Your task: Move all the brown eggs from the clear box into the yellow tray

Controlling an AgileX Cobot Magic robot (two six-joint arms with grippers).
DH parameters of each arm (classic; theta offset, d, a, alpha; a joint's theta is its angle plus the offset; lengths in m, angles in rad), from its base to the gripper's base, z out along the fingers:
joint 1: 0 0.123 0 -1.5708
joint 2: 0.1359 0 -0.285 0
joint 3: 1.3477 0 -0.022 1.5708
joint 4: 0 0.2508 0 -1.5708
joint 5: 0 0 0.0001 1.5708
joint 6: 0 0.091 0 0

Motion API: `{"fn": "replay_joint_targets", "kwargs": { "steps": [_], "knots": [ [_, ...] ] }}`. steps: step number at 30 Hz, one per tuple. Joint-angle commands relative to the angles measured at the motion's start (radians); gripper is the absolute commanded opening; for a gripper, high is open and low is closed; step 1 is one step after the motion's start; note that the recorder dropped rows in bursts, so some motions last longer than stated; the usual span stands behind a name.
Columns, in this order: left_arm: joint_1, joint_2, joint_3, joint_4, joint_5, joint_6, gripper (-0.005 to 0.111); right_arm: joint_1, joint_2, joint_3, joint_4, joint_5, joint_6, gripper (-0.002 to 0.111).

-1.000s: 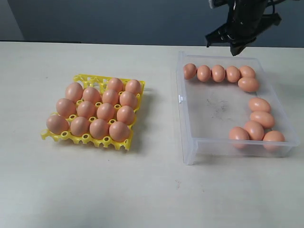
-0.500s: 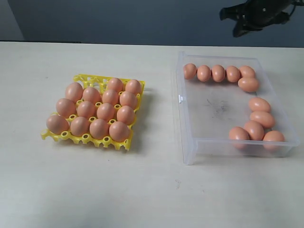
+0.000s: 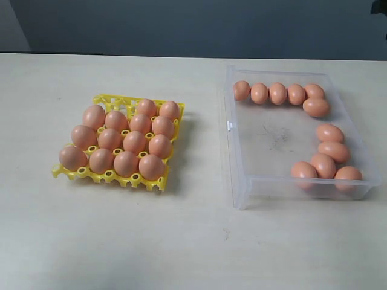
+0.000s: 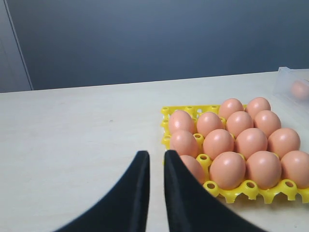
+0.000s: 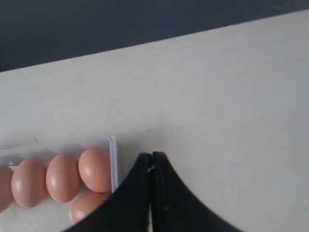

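Observation:
The yellow tray (image 3: pixel 109 176) sits on the table at the left, with several brown eggs (image 3: pixel 134 142) standing in its cups. The clear box (image 3: pixel 266 184) lies at the right; several brown eggs (image 3: pixel 278 93) line its far wall and right side. My right gripper (image 5: pixel 152 155) is shut and empty, hovering over bare table just outside the box's far right corner (image 5: pixel 112 145), beside the eggs (image 5: pixel 94 169) there. My left gripper (image 4: pixel 157 154) hangs just off the tray's (image 4: pixel 251 184) outer side, its jaws nearly together with a thin slit and nothing between them.
A small white clip (image 3: pixel 230 125) sits on the box's left wall. Only a dark scrap of the right arm (image 3: pixel 380 6) shows at the top right corner of the exterior view. A dark wall runs behind the table's far edge.
The right gripper has drawn back up and to the right from above the box's far wall, almost leaving the exterior view, and its jaws have closed fully. Eggs, tray and box have not moved.

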Motion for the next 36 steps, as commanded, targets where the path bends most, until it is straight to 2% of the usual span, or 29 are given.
{"fn": "replay_joint_targets", "kwargs": {
  "steps": [1,2,4,6,7,8,9,11,13,15,16,17,18,20,21,22,25,27,29,31,36],
  "knots": [
    [-0.002,0.006,0.005,0.002,-0.006,-0.001,0.012,0.032,-0.100,0.158,0.337,-0.022,-0.348,-0.001],
    [-0.002,0.006,0.005,0.002,-0.006,-0.001,0.012,0.051,-0.121,0.205,0.414,-0.052,-0.429,-0.001],
    [-0.002,0.006,0.005,0.002,-0.006,-0.001,0.012,0.124,-0.178,0.359,0.640,-0.169,-0.717,-0.001],
    [-0.002,0.006,0.005,0.002,-0.006,-0.001,0.012,0.236,-0.257,0.513,0.978,-0.415,-1.108,-0.001],
    [-0.002,0.006,0.005,0.002,-0.006,-0.001,0.012,0.310,-0.298,0.567,1.218,-0.496,-1.379,-0.001],
    [-0.002,0.006,0.005,0.002,-0.006,-0.001,0.012,0.376,-0.331,0.593,1.408,-0.463,-1.641,-0.001],
    [-0.002,0.006,0.005,0.002,-0.006,-0.001,0.012,0.403,-0.343,0.598,1.408,-0.386,-1.690,-0.001],
    [-0.002,0.006,0.005,0.002,-0.006,-0.001,0.012,0.451,-0.353,0.600,1.408,-0.236,-1.676,-0.001],
    [-0.002,0.006,0.005,0.002,-0.006,-0.001,0.012,0.508,-0.351,0.600,1.408,-0.225,-1.626,-0.001],
    [-0.002,0.006,0.005,0.002,-0.006,-0.001,0.012,0.565,-0.336,0.600,1.408,-0.502,-1.559,-0.001],
    [-0.002,0.006,0.005,0.002,-0.006,-0.001,0.012,0.599,-0.319,0.600,1.408,-0.765,-1.472,-0.001],
    [-0.002,0.006,0.005,0.002,-0.006,-0.001,0.012,0.611,-0.315,0.600,1.408,-0.860,-1.417,-0.001],
    [-0.002,0.006,0.005,0.002,-0.006,-0.001,0.012,0.626,-0.304,0.606,1.408,-1.042,-1.337,-0.001],
    [-0.002,0.006,0.005,0.002,-0.006,-0.001,0.012,0.635,-0.304,0.630,1.347,-1.008,-1.331,-0.001],
    [-0.002,0.006,0.005,0.002,-0.006,-0.001,0.012,0.648,-0.304,0.652,1.263,-0.888,-1.331,-0.001],
    [-0.002,0.006,0.005,0.002,-0.006,-0.001,0.012,0.661,-0.304,0.660,1.229,-0.847,-1.306,-0.001],
    [-0.002,0.006,0.005,0.002,-0.006,-0.001,0.012,0.758,-0.322,0.705,1.127,-1.004,-1.093,-0.001],
    [-0.002,0.006,0.005,0.002,-0.006,-0.001,0.012,0.831,-0.354,0.756,0.999,-1.181,-0.969,-0.001],
    [-0.002,0.006,0.005,0.002,-0.006,-0.001,0.012,0.898,-0.399,0.809,0.867,-1.285,-0.908,-0.001],
    [-0.002,0.006,0.005,0.002,-0.006,-0.001,0.012,0.960,-0.466,0.848,0.784,-1.287,-0.891,-0.001],
    [-0.002,0.006,0.005,0.002,-0.006,-0.001,0.012,1.009,-0.632,0.852,0.812,-1.159,-0.891,-0.001]
  ]
}}
